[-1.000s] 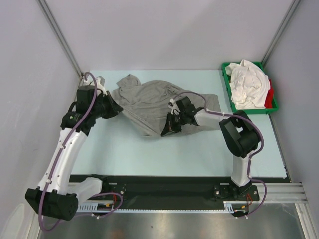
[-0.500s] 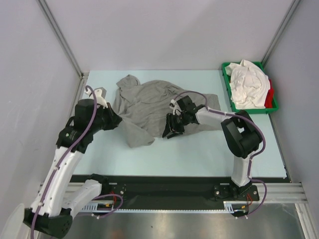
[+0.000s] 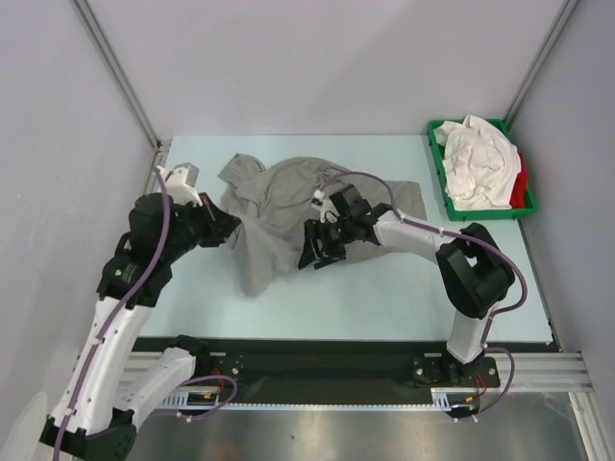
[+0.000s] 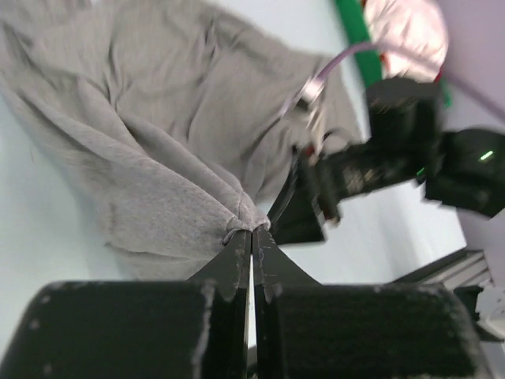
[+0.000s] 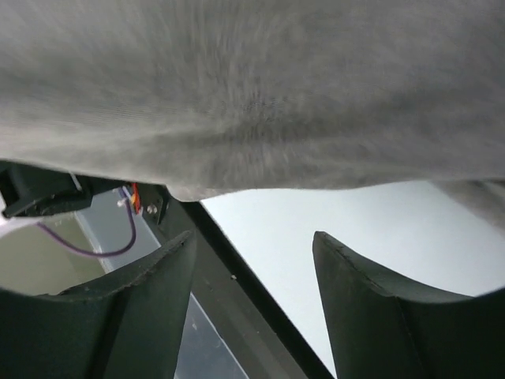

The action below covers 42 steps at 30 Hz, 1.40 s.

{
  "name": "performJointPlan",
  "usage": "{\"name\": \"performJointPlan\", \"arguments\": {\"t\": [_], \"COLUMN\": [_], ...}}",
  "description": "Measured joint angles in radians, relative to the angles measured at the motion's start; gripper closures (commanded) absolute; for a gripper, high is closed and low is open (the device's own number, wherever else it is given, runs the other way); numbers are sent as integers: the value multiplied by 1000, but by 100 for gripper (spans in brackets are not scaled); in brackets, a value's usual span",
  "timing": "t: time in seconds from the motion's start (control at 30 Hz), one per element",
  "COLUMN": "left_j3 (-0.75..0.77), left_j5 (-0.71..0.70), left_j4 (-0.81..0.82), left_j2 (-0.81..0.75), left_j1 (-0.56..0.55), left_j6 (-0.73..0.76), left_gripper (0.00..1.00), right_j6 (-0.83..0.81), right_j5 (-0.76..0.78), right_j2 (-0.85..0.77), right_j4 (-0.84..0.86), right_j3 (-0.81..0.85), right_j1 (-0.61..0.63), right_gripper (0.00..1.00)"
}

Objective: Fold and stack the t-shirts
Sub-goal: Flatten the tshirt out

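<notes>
Spreading from side to side, a pale blue table [image 3: 384,288] forms the floor of a booth closed in by plain grey walls [image 3: 317,67]. Slanting metal posts [image 3: 115,72] stand at the far corners, and a black rail [image 3: 317,357] runs along the near edge where the arm bases are bolted. A green tray [image 3: 438,178] sits at the far right corner of the table. White t-shirts [image 3: 476,158] are heaped in it, rising above its rim, and a red t-shirt [image 3: 522,185] shows at its right side beneath them. The grey t-shirt [image 3: 288,192] lies rumpled on the table left of the tray and apart from it, with a flap reaching toward the near edge. The left gripper [image 4: 251,237] is at the shirt's left side, its fingertips pressed together on a pinch of grey cloth that gathers into folds at the tips. The right gripper [image 5: 252,268] is at the shirt's near side around mid-table, its jaws standing apart with nothing between them. Grey cloth fills the top of its wrist view beyond the fingertips, and whether it touches them cannot be told.
</notes>
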Motion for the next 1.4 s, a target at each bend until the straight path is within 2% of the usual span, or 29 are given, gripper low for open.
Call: {"name": "performJointPlan", "arguments": {"t": [0.07,0.2,0.27,0.33,0.47,0.5,0.57,0.6,0.7,0.83,0.97,1.17,1.23,1.4], "left_j3": [37,39,27,24,24,24,24,24,24,24,16,-3,-5,-26], "left_j5": [2,17,19,19,23,24,29,30,31,-9,-111,-166,-173,-183], "left_j4": [11,31,30,23,16,16,16,16,16,-3,-31,37,61,84], "left_j2": [-5,5,14,35,43,43,43,43,44,53,79,206,274,336], "left_j1": [0,0,0,0,0,0,0,0,0,0,3,27,53,100], "left_j6": [0,-20,-27,-28,-38,-43,-46,-47,-55,-69,-61,13,41,96], "left_gripper": [100,100,100,100,100,100,100,100,100,100,100,100,100,100], "right_j6": [1,32,67,122,259,290,334,358,416,437,459,437,423,406], "right_j5": [-13,-31,-26,3,82,108,152,178,237,271,274,268,261,242], "right_j2": [0,0,-1,-1,-3,-3,-3,-3,-3,-3,12,79,100,138], "right_j4": [27,123,190,277,457,498,570,609,710,757,778,702,676,613], "right_j3": [0,-19,-53,-112,-256,-285,-319,-332,-340,-339,-318,-182,-135,-77], "right_j1": [40,113,143,172,190,190,191,192,204,226,234,238,239,240], "right_gripper": [35,32,21,16,16,24,46,52,53,46,43,49,59,62]}}
